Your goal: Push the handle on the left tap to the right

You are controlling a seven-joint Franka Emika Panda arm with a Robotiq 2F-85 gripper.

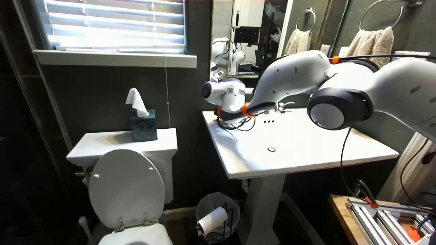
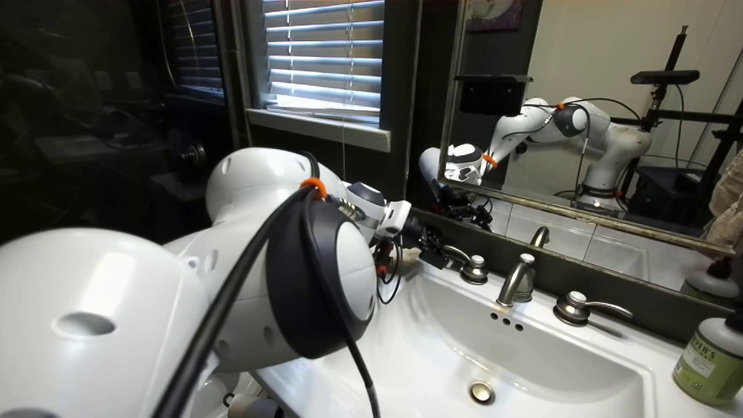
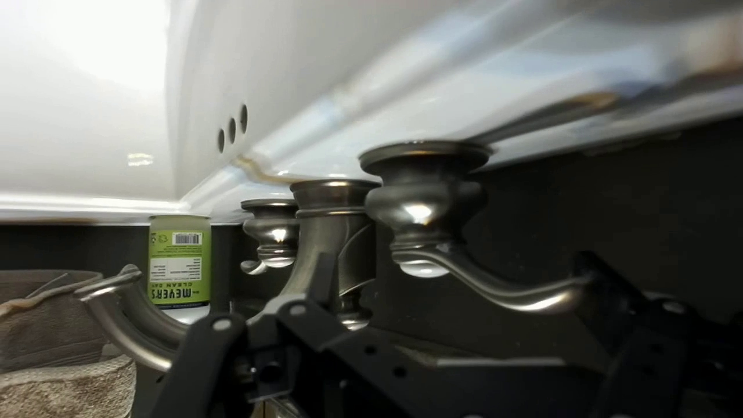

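The left tap point(image 2: 475, 271) is a short metal body with a shiny cap at the back left of the basin. Its handle point(image 2: 457, 252) points left toward the gripper point(image 2: 436, 251). The wrist view is upside down. There the left tap point(image 3: 426, 197) is central and the curved handle point(image 3: 511, 290) runs across between the spread black fingers of the open gripper point(image 3: 455, 270). The handle's tip meets the finger on the picture's right; whether they touch is unclear. In an exterior view the arm point(image 1: 235, 98) hides the gripper and most of the left tap.
The spout point(image 2: 515, 281) and the right tap point(image 2: 573, 307) stand along the back of the white basin point(image 2: 545, 360). A green soap bottle point(image 2: 708, 363) is at the right end. A mirror point(image 2: 592, 145) and dark wall are close behind the taps. Loose cables point(image 1: 243, 126) hang by the wrist.
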